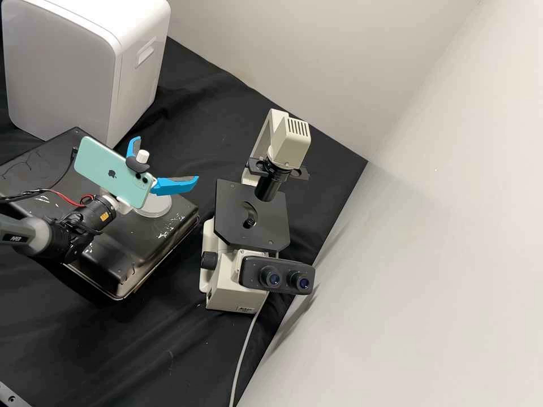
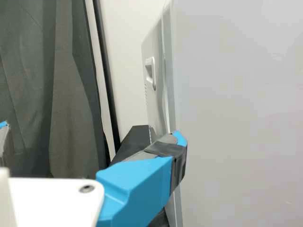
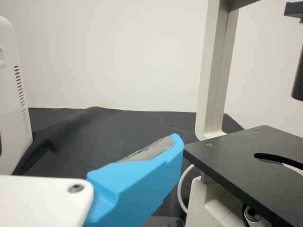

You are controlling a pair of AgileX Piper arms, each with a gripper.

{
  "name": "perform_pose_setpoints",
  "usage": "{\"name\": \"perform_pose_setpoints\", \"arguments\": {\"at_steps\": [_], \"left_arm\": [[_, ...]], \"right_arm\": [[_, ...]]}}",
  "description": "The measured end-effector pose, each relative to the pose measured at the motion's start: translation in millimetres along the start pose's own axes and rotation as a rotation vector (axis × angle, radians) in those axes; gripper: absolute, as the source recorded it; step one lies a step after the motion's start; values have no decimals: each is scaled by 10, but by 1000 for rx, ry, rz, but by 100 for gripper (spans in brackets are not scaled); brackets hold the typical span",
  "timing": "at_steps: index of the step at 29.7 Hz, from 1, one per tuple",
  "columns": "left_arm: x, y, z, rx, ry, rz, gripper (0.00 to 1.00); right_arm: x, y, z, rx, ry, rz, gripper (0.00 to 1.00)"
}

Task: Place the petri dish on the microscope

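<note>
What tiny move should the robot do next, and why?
Probably lower the right end effector a little around the petri dish and close it. Its blue fingers are open and seem to hang just over the dish, which lies on the black tray. The microscope stage has no dish yet.

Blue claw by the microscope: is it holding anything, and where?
Nothing. The right gripper is open with nothing between its fingers. The dish lies on the tray near it.
</note>
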Motion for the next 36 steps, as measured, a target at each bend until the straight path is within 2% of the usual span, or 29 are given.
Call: {"name": "perform_pose_setpoints", "arguments": {"at_steps": [10,13,17,20,22,24,26,27,29,32,36], "left_arm": [[0,0,0,0,0,0,100],[-45,-49,-9,1,2,-14,100],[-209,-183,-28,2,9,-68,100],[-347,-231,9,3,-5,-93,100],[-430,-232,61,0,-21,-87,100],[-504,-234,117,7,-28,-73,100],[-594,-252,196,26,-38,-55,100],[-625,-263,233,27,-40,-48,100],[-686,-300,289,35,-42,-50,100],[-778,-365,426,43,-71,-69,100],[-901,-425,665,68,-160,-83,100]], "right_arm": [[0,0,0,0,0,0,100],[0,0,0,0,0,0,100],[0,0,0,0,0,0,100],[0,0,0,0,0,0,100],[0,0,0,0,0,0,100],[0,0,0,0,0,0,100],[0,0,0,0,0,0,100],[0,0,0,0,0,0,100],[0,0,0,0,0,0,100],[0,0,0,0,0,0,100],[0,0,0,0,0,0,100]]}}
